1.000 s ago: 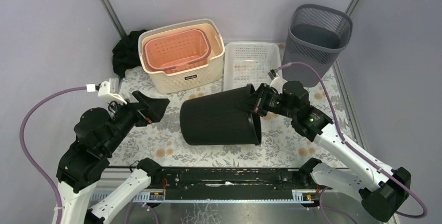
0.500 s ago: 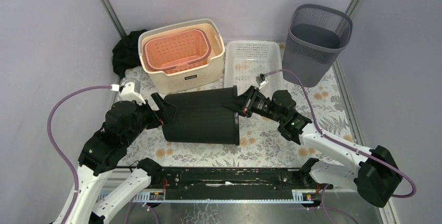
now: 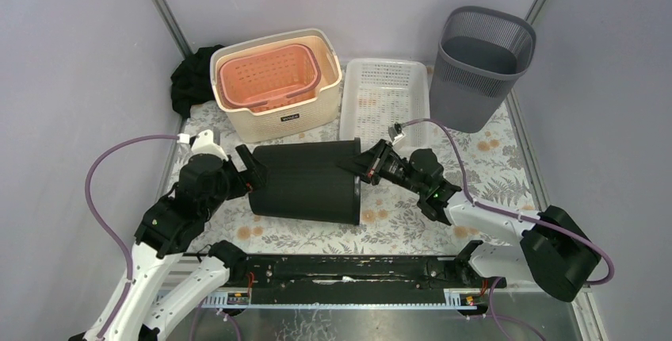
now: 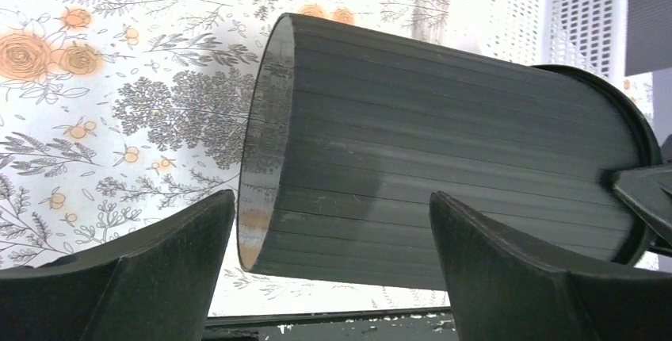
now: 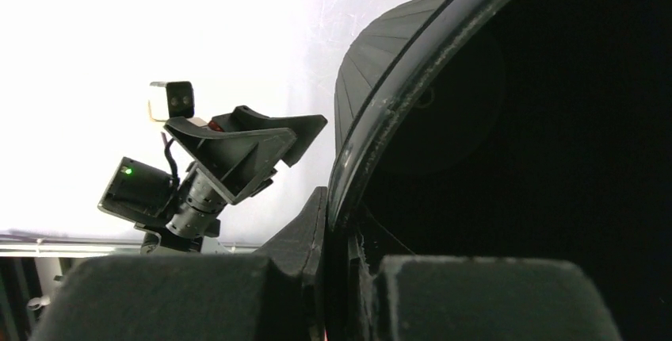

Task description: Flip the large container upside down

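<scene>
The large container point(image 3: 305, 182) is a black ribbed bin lying on its side mid-table, closed base to the left, open mouth to the right. My right gripper point(image 3: 363, 168) is shut on the mouth rim. In the right wrist view one finger sits outside the rim point(image 5: 372, 119) and the other inside, with the right gripper point(image 5: 342, 214) pinching the wall. My left gripper point(image 3: 252, 168) stands open at the base end. In the left wrist view the container point(image 4: 444, 151) fills the space beyond the left gripper point(image 4: 333, 206), and its fingers are apart from it.
A cream basket point(image 3: 317, 107) holding a pink basket point(image 3: 269, 75) stands just behind the container. A white perforated tray point(image 3: 384, 95) lies behind the right gripper. A grey mesh bin point(image 3: 483, 59) is at the back right, a black cloth point(image 3: 190, 79) at the back left.
The right gripper has carried the container leftward by its rim. The left arm has come down, and its open fingers are at the container's base end.
</scene>
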Robot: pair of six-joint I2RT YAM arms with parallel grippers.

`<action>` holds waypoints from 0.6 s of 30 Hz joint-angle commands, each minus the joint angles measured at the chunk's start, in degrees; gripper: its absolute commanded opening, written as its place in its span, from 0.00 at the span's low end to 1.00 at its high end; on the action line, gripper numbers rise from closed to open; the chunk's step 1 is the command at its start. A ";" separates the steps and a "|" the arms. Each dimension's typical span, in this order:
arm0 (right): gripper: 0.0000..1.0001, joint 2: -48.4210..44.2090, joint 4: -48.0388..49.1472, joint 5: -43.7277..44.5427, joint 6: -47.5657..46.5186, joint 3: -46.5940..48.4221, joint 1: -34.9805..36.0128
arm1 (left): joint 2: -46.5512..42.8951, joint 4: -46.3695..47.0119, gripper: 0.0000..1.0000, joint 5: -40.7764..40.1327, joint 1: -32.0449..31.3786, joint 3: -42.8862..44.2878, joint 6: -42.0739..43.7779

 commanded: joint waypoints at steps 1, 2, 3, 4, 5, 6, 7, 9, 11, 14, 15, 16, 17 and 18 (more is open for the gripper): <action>0.00 1.22 17.49 1.72 3.99 -0.23 0.59 | 0.58 2.13 1.00 -5.04 -0.23 -1.24 -1.52; 0.00 1.75 18.82 1.54 4.25 -0.33 0.69 | 0.81 2.22 1.00 -5.50 -0.19 -1.38 -1.81; 0.00 2.22 19.76 1.51 4.45 -0.31 0.83 | 0.80 2.43 1.00 -5.81 -0.20 -1.36 -2.10; 0.00 2.70 20.87 1.49 4.74 -0.34 0.93 | 0.94 2.91 1.00 -5.90 -0.16 -1.43 -2.23; 0.00 3.21 22.29 1.50 5.00 -0.39 1.15 | 1.14 3.12 1.00 -6.16 -0.22 -1.30 -2.39; 0.00 3.80 23.61 1.50 5.35 -0.36 1.35 | 1.58 3.26 1.00 -6.30 -0.21 -0.98 -2.42; 0.00 4.49 24.66 1.38 5.54 -0.08 1.52 | 2.15 3.46 1.00 -6.35 -0.23 -0.54 -2.31; 0.00 5.99 26.26 1.12 6.02 0.73 2.01 | 3.19 3.58 1.00 -6.75 -0.17 0.52 -2.05; 0.00 7.96 28.21 0.98 6.23 1.69 2.77 | 4.05 3.61 1.00 -7.37 -0.13 2.18 -1.61; 0.00 12.45 32.12 1.57 6.70 3.10 4.35 | 5.18 3.36 1.00 -8.46 -0.11 5.83 -0.84; 0.00 14.21 33.80 1.83 6.99 3.75 4.88 | 5.67 3.11 1.00 -8.84 -0.12 7.17 -0.50; 0.00 16.20 35.79 2.04 7.49 4.35 5.44 | 6.37 2.73 1.00 -9.25 -0.07 8.25 -0.15; 0.00 18.26 38.71 2.38 8.08 5.17 5.97 | 6.79 2.39 1.00 -9.60 -0.10 9.53 0.10; 0.00 20.59 40.81 2.57 8.76 6.07 6.56 | 7.13 2.18 1.00 -9.64 -0.10 10.55 0.31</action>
